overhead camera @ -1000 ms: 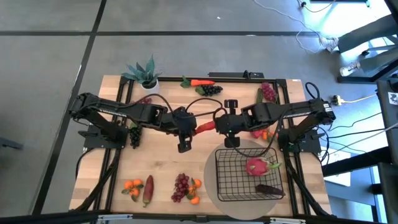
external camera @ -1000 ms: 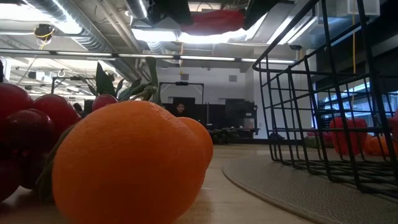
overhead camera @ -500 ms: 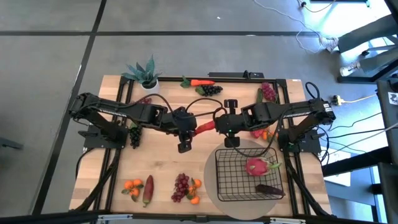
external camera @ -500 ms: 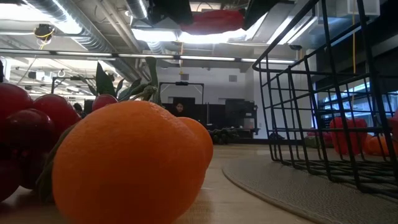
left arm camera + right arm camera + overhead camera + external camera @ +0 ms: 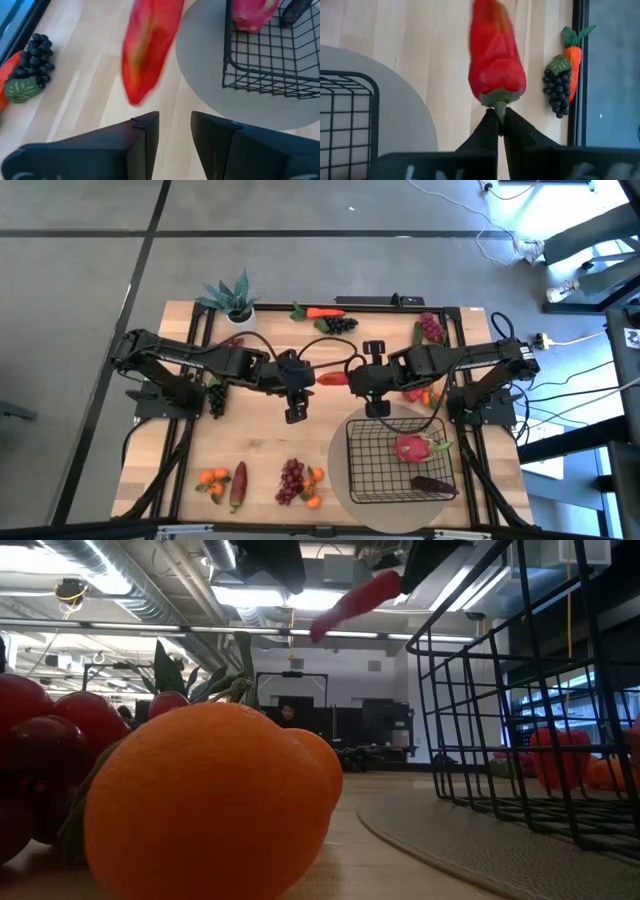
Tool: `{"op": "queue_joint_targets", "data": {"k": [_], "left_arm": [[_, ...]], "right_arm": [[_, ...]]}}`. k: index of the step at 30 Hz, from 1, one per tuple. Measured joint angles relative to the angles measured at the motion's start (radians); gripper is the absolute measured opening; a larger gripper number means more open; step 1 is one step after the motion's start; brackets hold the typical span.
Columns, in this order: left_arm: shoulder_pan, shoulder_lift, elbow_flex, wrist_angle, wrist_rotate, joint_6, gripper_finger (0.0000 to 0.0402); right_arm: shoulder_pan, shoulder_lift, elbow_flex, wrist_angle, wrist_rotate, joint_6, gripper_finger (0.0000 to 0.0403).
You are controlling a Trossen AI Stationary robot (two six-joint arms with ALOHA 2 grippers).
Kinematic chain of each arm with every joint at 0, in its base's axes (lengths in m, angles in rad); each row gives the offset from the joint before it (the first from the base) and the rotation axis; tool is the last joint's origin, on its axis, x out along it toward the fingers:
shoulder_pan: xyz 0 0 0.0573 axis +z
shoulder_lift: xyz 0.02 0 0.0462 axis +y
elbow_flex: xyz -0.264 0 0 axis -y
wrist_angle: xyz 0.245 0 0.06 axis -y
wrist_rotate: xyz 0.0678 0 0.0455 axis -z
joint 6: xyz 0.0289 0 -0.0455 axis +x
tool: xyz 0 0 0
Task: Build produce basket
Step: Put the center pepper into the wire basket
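Above table [image 5: 260,450], right pincer [image 5: 498,120] pinching pepper [image 5: 495,65]

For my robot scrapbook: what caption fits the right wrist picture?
Right gripper pinches a red pepper by its stem above the wooden table.

Layout, table top
Basket [image 5: 402,465] on mat [image 5: 341,480], front-right; dragon fruit [image 5: 411,447] inside; plant [image 5: 232,297] back-left; carrot [image 5: 322,312] at back edge.

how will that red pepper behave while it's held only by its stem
The red pepper is pinched at its thin green stem by the right hand, so it will likely swing or pivot. It looks stiff, keeping its shape while sticking out sideways. It is probably light, since so small a grip carries it. The left hand stands open beside it.
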Motion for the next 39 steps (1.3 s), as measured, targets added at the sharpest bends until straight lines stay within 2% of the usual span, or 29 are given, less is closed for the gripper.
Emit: {"op": "queue_joint_targets", "data": {"k": [3,7,10,17,28,39], "left_arm": [[0.0,-0.003,0.0,-0.006,-0.007,0.0,0.0099],[0.0,-0.012,0.001,-0.008,-0.082,0.008,0.0101],[-0.003,-0.055,0.0,-0.04,-0.129,0.008,0.0099],[0.0,-0.146,0.0,-0.073,-0.159,0.008,0.0101],[0.002,-0.242,0.003,-0.111,-0.217,0.023,0.01],[0.002,-0.248,0.0,-0.117,-0.214,0.027,0.0099]], "right_arm": [[0.0,0.0,0.01,-0.027,0.001,0.001,0.0],[0.001,-0.001,0.046,-0.092,0.002,0.027,0.0],[0.013,-0.002,0.088,-0.15,0.003,0.063,0.0],[0.092,-0.032,0.15,-0.318,-0.018,0.207,0.0],[0.292,-0.084,0.153,-0.36,-0.272,0.539,0.0],[0.464,-0.088,0.145,-0.36,-0.589,1.021,0.0]]}}
